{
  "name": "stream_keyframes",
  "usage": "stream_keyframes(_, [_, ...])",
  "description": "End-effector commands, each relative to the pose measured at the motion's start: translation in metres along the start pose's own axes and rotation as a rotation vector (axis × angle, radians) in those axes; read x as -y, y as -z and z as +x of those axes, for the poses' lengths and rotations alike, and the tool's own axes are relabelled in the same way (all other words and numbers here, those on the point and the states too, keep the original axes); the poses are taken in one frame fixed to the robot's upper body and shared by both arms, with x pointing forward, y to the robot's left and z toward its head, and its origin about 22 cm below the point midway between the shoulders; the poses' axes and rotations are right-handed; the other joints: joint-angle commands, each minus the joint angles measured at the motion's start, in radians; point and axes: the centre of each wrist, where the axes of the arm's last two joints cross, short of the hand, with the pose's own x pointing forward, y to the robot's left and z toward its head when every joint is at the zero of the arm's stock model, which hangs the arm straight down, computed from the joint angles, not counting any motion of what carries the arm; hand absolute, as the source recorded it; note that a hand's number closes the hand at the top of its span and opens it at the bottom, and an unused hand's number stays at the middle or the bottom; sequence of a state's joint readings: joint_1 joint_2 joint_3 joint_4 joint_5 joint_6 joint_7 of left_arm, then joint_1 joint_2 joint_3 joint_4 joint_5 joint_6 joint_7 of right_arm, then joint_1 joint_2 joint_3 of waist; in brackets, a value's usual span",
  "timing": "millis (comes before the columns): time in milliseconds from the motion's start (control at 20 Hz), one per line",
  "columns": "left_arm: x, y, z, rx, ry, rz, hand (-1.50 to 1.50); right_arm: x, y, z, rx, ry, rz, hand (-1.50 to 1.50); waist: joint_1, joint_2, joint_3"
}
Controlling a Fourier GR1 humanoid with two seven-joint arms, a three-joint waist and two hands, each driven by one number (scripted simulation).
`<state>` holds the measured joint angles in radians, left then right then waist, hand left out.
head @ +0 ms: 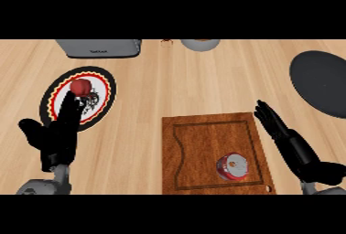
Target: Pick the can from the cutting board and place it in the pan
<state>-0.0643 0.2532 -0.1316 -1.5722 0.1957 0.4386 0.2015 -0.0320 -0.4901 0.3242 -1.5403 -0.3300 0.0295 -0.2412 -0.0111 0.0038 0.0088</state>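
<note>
Stretching across the whole view, a pale wooden surface (169, 82) is carrying everything; nothing of the room beyond it is showing. A dark brown cutting board (202, 137) is lying toward the near edge, right of the middle. The can (235, 167), red with a pale top, is sitting on the board near its near right corner. The pan (321, 84), a dark grey round shape, is lying at the right edge, partly cut off and well apart from the can.

Toward the left edge, 1 plate (108, 84) with a black, red and white rim is holding a round red item (82, 86). Along the far edge, a grey boxy appliance (99, 47), a small reddish-brown thing (166, 41) and a grey round vessel (200, 44) are standing.

The left hand (55, 141) is showing at the near left, fingers straight and holding nothing, their tips overlapping the plate's near side. The right hand (297, 148) is lying just beside the board's right edge, fingers straight and pointing toward the far edge, holding nothing and apart from the can.
</note>
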Motion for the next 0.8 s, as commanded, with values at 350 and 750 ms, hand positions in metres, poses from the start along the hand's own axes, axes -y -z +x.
stream_keyframes(350, [0.028, -0.019, -0.001, 0.250, 0.020, -0.327, 0.00, 0.045, -0.004, 0.045, 0.095, -0.106, -0.284, 1.50, -0.045, -0.016, -0.013])
stream_keyframes(750, [0.037, -0.028, -0.028, 0.284, -0.004, -0.392, 0.00, 0.066, -0.074, 0.072, 0.149, -0.292, -0.110, -1.50, -0.005, -0.006, -0.010])
